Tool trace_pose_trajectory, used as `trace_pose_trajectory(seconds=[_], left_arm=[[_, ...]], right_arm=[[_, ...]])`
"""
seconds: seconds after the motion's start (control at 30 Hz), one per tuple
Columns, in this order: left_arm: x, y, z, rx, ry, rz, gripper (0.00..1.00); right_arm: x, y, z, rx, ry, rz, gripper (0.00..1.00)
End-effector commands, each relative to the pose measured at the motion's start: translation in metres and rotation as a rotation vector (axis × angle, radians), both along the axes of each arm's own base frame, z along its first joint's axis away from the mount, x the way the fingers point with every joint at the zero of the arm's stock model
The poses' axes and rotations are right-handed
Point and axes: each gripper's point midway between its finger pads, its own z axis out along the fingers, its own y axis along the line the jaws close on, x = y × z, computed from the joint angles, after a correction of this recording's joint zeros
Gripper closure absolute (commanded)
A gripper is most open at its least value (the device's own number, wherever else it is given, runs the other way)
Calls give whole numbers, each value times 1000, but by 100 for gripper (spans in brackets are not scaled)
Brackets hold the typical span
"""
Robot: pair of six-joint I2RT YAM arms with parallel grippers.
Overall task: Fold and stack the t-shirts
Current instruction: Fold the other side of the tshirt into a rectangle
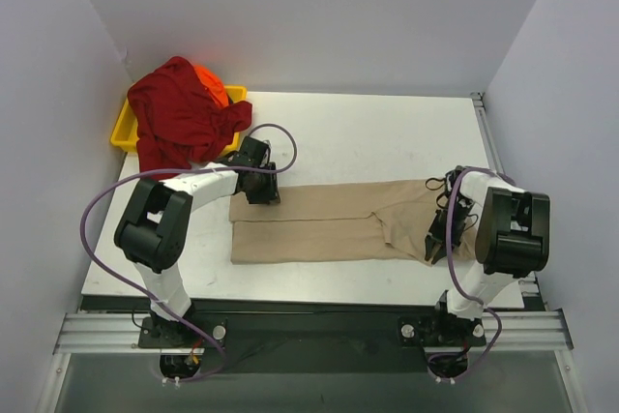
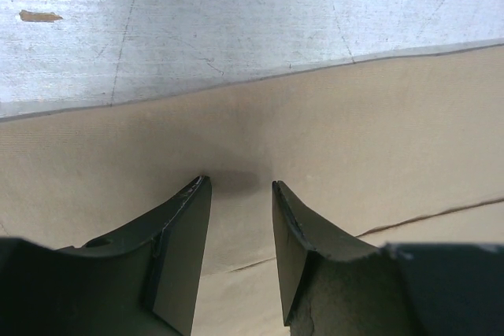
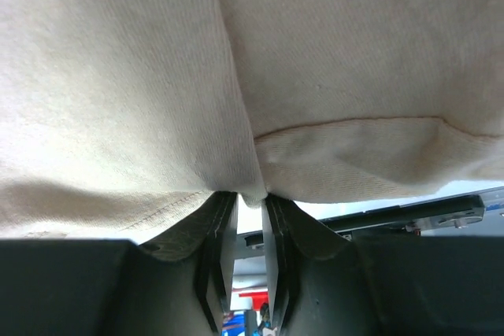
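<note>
**mk:** So where are we with the tan shirt? From above we see it flat on the worktop, doubled lengthways into a long strip, with a sleeve flap tucked in near the right end.

**jo:** Yep, and both arms are on it. The right gripper is at the right end with its jaws clamped on a pinch of cloth. Its wrist view shows a small ridge of fabric squeezed between them, stitched hem sagging off to one side.

**mk:** And the left gripper?

**jo:** Jaws apart, nothing held. The tips sit on the shirt near its far left corner, with a shallow dimple in the cloth between them. We reckon it's pinning that end so the strip doesn't slide, though it could be lining up a grab. We can't tell which.

**mk:** The fabric looks like a fine matte knit, pretty floppy. It'll probably sag wherever it isn't supported.

**jo:** Right, versus the hard, scuffed worktop. The red shirt and orange shirt are crumpled in a heap over the yellow tray at the far left, not folded yet, so we'd say we're on shirt one of three.
</note>
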Motion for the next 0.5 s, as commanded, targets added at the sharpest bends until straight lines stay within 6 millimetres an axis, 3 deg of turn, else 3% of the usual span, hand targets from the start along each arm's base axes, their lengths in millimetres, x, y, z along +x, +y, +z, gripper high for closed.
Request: trace_pose_trajectory(seconds=[0.0, 0.37, 0.47], left_arm=[[9, -6, 10, -36, -41, 1, 52], [7, -4, 7, -29, -29, -2, 53], [6, -3, 7, -30, -29, 1, 53]], right_arm=[[0, -14, 1, -87, -22, 11, 81], [8, -20, 42, -120, -105, 17, 86], [13, -22, 50, -125, -124, 31, 92]])
